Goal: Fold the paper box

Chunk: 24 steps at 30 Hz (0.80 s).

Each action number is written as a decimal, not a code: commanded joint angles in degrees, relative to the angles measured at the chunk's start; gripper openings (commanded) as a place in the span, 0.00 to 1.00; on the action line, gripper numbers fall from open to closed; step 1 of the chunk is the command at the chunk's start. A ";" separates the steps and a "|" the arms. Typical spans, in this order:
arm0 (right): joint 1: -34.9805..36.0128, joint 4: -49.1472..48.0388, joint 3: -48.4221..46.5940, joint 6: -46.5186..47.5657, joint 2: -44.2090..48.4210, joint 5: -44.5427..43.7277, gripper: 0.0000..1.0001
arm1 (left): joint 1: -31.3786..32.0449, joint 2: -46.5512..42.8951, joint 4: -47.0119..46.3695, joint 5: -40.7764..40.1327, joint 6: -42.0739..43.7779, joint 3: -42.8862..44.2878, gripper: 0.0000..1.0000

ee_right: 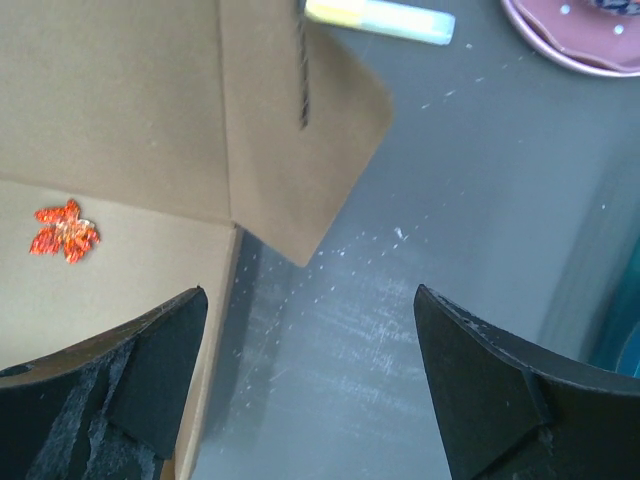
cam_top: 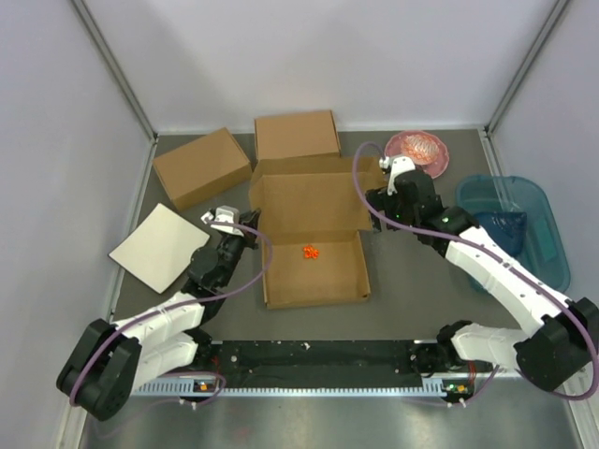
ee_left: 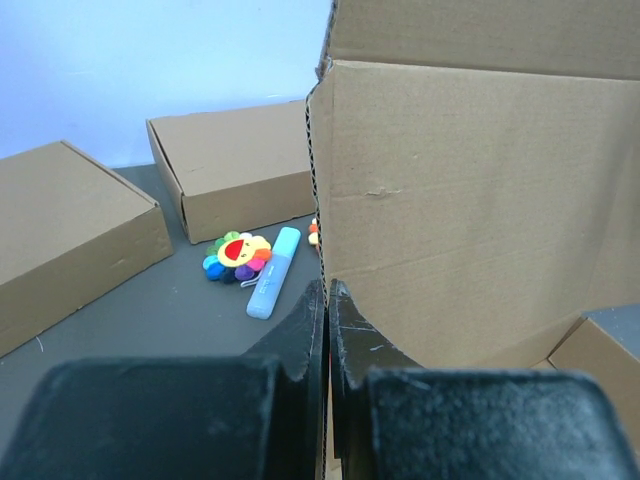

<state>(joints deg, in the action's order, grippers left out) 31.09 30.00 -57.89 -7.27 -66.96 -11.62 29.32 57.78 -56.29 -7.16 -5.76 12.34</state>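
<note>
The paper box lies open mid-table as a shallow brown tray, its lid raised at the back. A small orange thing rests on its floor. My left gripper is at the tray's left side. In the left wrist view its jaws are shut on the thin left edge of the box's raised lid. My right gripper hovers at the box's right rear corner. It stands open over bare table, just below a loose side flap, with nothing between its fingers.
Two formed cardboard boxes stand behind the tray. An off-white board lies at the left. At the right are a pink plate and a blue bin. A flower toy, a blue marker and a yellow marker lie behind the tray.
</note>
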 commanded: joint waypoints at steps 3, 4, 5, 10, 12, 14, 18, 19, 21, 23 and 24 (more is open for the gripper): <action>-4.46 -3.45 -3.63 1.73 -1.42 6.07 0.86 | 1.09 0.84 -4.88 0.47 1.98 0.40 0.00; -5.07 -3.80 -3.81 1.82 -2.46 7.21 0.86 | 1.09 1.11 -4.79 0.91 1.89 0.49 0.00; -5.42 -4.33 -3.99 1.82 -3.17 7.83 0.86 | 1.09 1.63 -4.53 1.18 1.89 0.75 0.00; -5.95 -7.58 -3.90 2.26 -5.81 10.56 0.86 | 1.09 2.42 -4.09 1.45 1.54 0.85 0.00; -5.96 -9.60 -3.72 2.61 -6.69 11.00 0.86 | 1.09 2.69 -3.83 1.53 1.54 1.11 0.00; -6.13 -10.05 -4.25 3.31 -8.26 11.35 0.86 | 1.09 3.04 -3.65 1.71 1.63 1.28 0.00; -6.48 -10.49 -5.57 4.36 -11.08 11.44 0.86 | 1.09 3.13 -3.65 1.53 1.98 1.37 0.00; -6.57 -10.57 -5.74 4.54 -11.78 11.35 0.86 | 1.09 3.22 -3.30 1.45 2.07 1.46 0.00; -6.92 -10.75 -6.18 4.45 -13.62 12.75 0.86 | 1.09 3.22 -3.21 1.36 2.24 1.64 0.00; -7.01 -11.19 -6.62 4.28 -14.86 13.20 0.84 | 1.09 3.48 -3.12 1.18 2.24 1.64 0.00; -7.01 -11.10 -7.15 4.28 -15.56 13.37 0.83 | 1.09 3.57 -3.12 1.36 2.24 1.64 0.00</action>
<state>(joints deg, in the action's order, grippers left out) 24.93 21.78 -61.30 -3.97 -80.53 -0.30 30.11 60.86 -56.55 -6.92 -4.32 12.21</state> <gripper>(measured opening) 0.848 0.021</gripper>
